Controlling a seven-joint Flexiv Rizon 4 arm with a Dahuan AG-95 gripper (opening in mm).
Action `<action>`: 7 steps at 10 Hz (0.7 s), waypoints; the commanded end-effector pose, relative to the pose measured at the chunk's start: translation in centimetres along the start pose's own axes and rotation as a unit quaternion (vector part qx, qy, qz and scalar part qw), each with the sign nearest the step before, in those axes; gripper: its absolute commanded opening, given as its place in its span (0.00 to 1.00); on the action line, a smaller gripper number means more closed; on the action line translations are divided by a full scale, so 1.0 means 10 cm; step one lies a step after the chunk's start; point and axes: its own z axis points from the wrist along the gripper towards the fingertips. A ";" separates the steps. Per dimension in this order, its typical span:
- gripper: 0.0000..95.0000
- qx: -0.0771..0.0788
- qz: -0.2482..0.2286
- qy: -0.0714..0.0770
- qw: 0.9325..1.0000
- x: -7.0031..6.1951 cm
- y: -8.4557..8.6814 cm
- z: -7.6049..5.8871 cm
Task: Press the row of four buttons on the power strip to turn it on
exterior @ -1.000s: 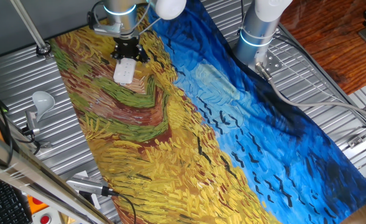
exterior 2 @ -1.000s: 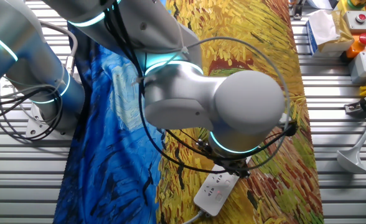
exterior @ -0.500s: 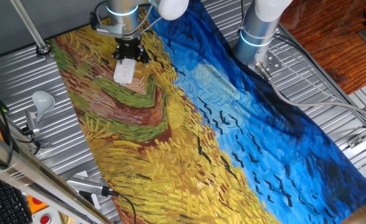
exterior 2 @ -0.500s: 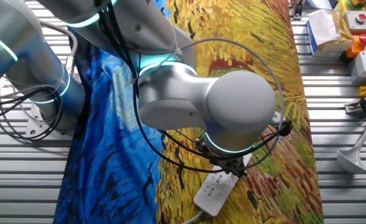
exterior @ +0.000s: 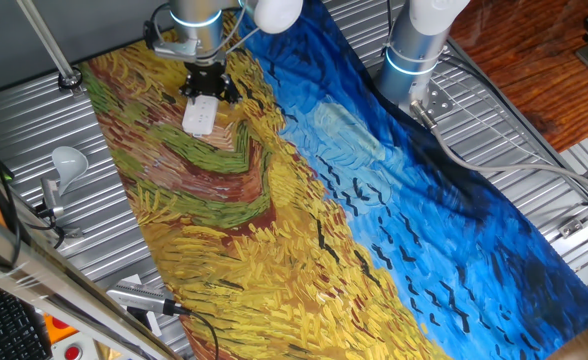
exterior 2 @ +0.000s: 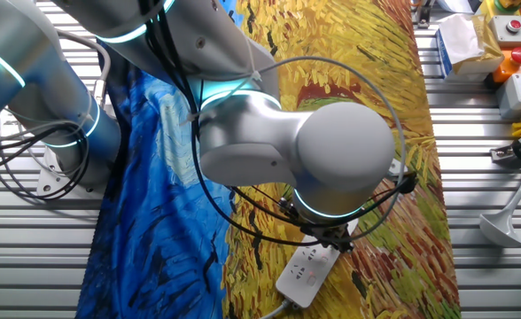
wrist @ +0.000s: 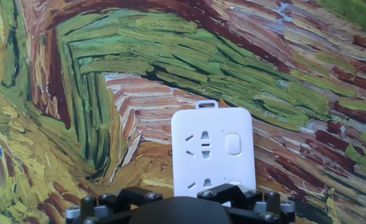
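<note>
The power strip [exterior: 200, 115] is a small white oblong bar lying on the painted cloth, with its cord end toward the cloth's near edge [exterior 2: 307, 270]. In the hand view its top face [wrist: 211, 148] shows socket holes and one pale rounded switch [wrist: 233, 144]; the rest of the row of four buttons is hidden under the hand. My gripper [exterior: 206, 85] hangs directly over one end of the strip [exterior 2: 333, 241]. Its black body [wrist: 183, 208] fills the bottom of the hand view. The fingertips do not show.
A white ladle lies left of the cloth on the ribbed metal table [exterior: 34, 120]. A slanted metal pole [exterior: 49, 45] rises at the back left. The arm's base [exterior: 419, 45] stands at the cloth's right. Boxes and an orange device [exterior 2: 509, 53] lie beside the cloth.
The arm's elbow has shifted slightly sideways over the strip. The gripper stays over the same end, and the strip has not moved.
</note>
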 end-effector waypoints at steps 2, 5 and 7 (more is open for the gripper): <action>1.00 0.002 -0.001 0.001 1.000 -0.01 -0.01 0.03; 1.00 0.002 -0.001 0.002 1.000 -0.03 0.01 0.08; 1.00 0.005 -0.001 0.003 1.000 -0.05 0.02 0.11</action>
